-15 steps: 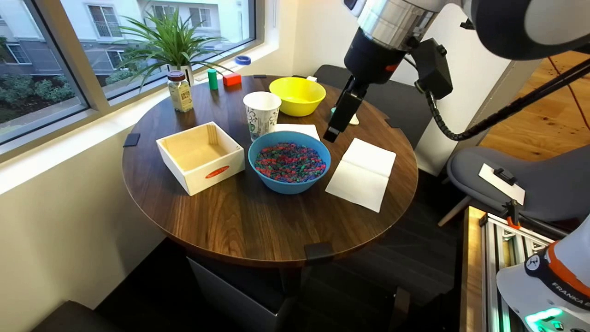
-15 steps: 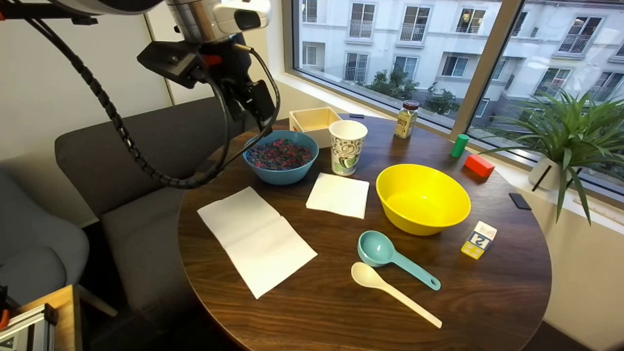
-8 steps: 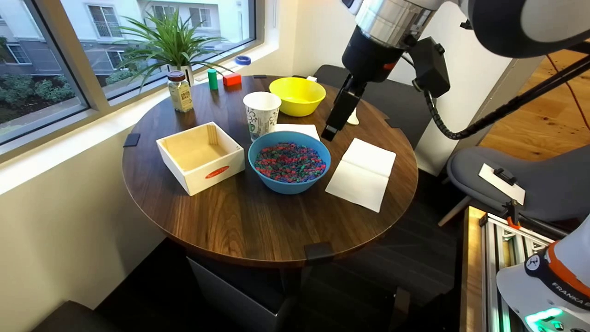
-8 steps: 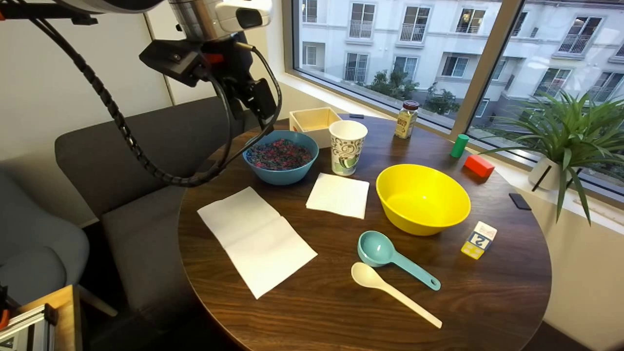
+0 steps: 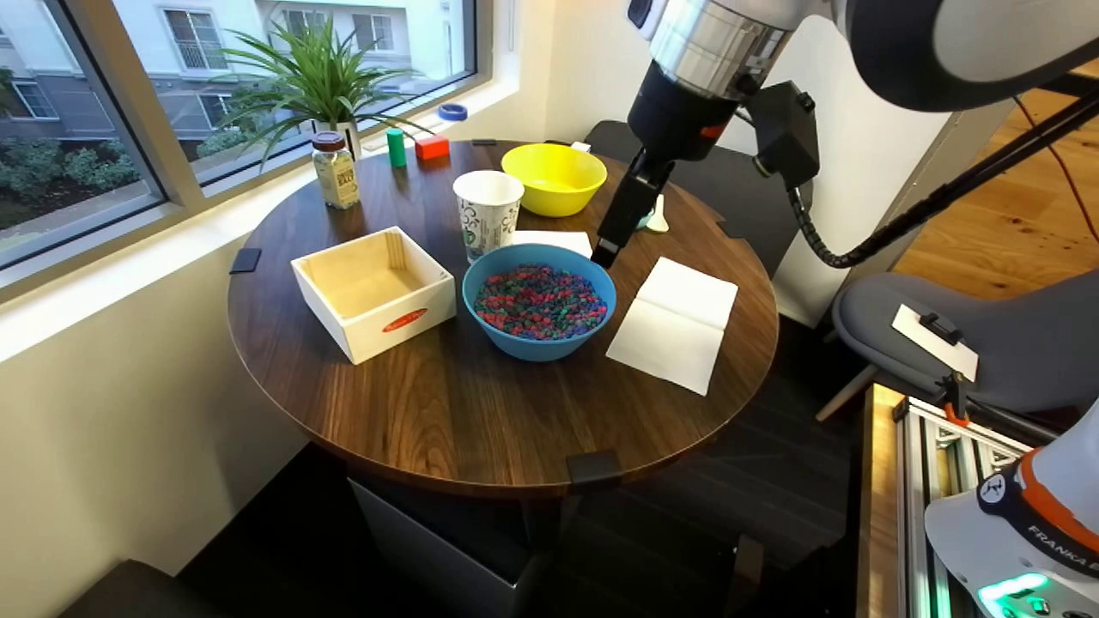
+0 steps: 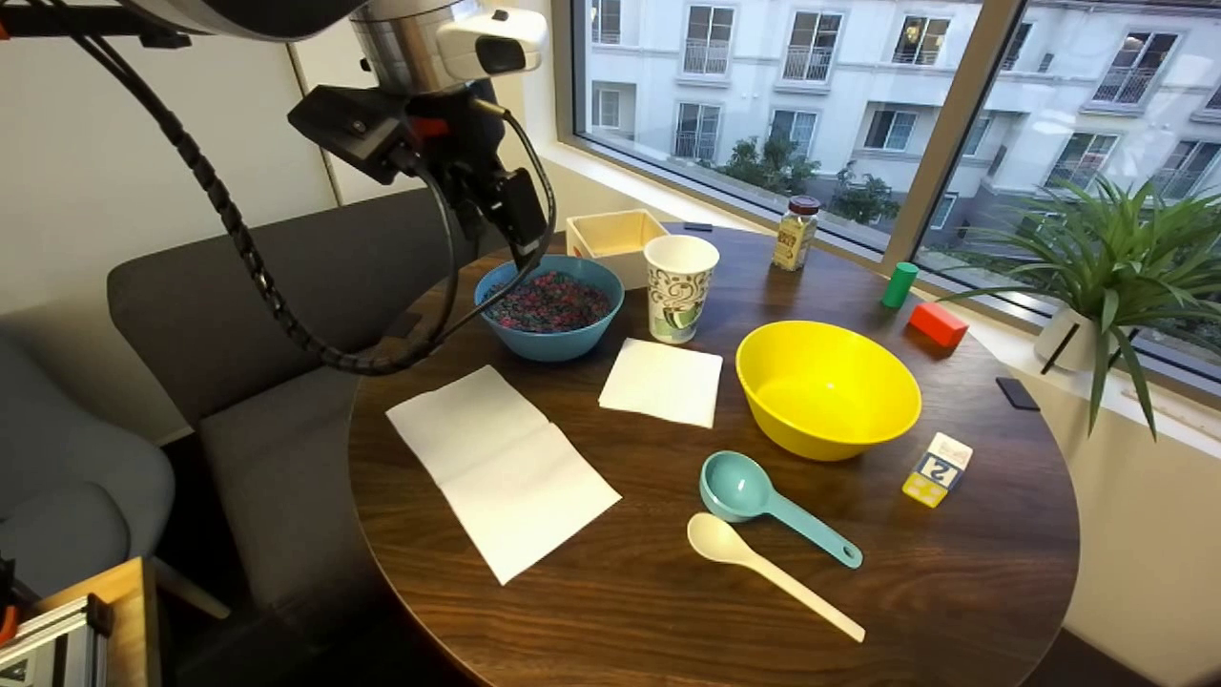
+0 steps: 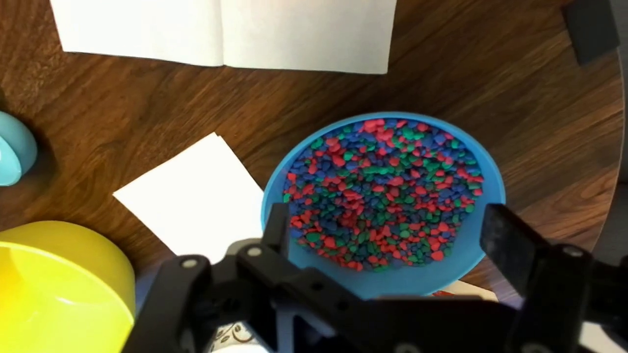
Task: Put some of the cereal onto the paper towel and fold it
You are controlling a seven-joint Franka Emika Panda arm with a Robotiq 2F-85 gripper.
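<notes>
The cereal, small red, blue and green pieces (image 5: 541, 302), (image 6: 548, 303), (image 7: 387, 189), fills much of a blue bowl (image 5: 534, 348), (image 6: 548, 347), (image 7: 472, 240). The white paper towel (image 5: 674, 326), (image 6: 506, 472), (image 7: 304, 34) lies unfolded beside the bowl, with a crease across its middle and nothing on it. My gripper (image 5: 605, 253), (image 6: 527, 253), (image 7: 387, 215) is open and empty. In the wrist view its fingers span the bowl from above, one near each side. In an exterior view its tip appears by the bowl's rim; I cannot tell the height.
A smaller white square napkin (image 6: 661, 382), paper cup (image 6: 679, 286), wooden box (image 5: 373, 292) and yellow bowl (image 6: 828, 391) stand around the blue bowl. A teal scoop (image 6: 736, 487) and a cream spoon (image 6: 777, 577) lie near the paper towel. Letter blocks (image 6: 938, 469) lie beyond.
My gripper has moved a short way toward the blue bowl and slightly down. The bowl, towel and other objects have not moved.
</notes>
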